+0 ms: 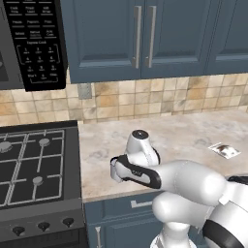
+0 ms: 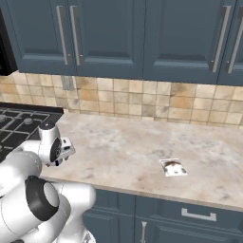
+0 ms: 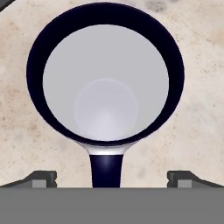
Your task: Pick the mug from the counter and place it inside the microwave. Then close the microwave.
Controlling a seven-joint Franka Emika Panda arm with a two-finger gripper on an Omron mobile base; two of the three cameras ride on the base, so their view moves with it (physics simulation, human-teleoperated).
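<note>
**Hovering over the mug, nothing lifted yet**

You have the pincer (image 3: pixel 112 179) spread wide, directly above the mug (image 3: pixel 105 83), fingertips straddling its navy handle. The mug stands on the bench (image 1: pixel 184 131) just right of the stove (image 1: pixel 34 164); probably untouched. Grasping, carrying up-left to the microwave (image 1: pixel 29 43) and closing it remain.

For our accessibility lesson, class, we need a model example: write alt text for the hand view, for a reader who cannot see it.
Looking straight down into an upright mug on the beige marbled counter: dark navy rim, pale grey inside, navy handle pointing toward the camera. The open gripper sits above it, one dark fingertip on each side of the handle, neither touching.
</note>
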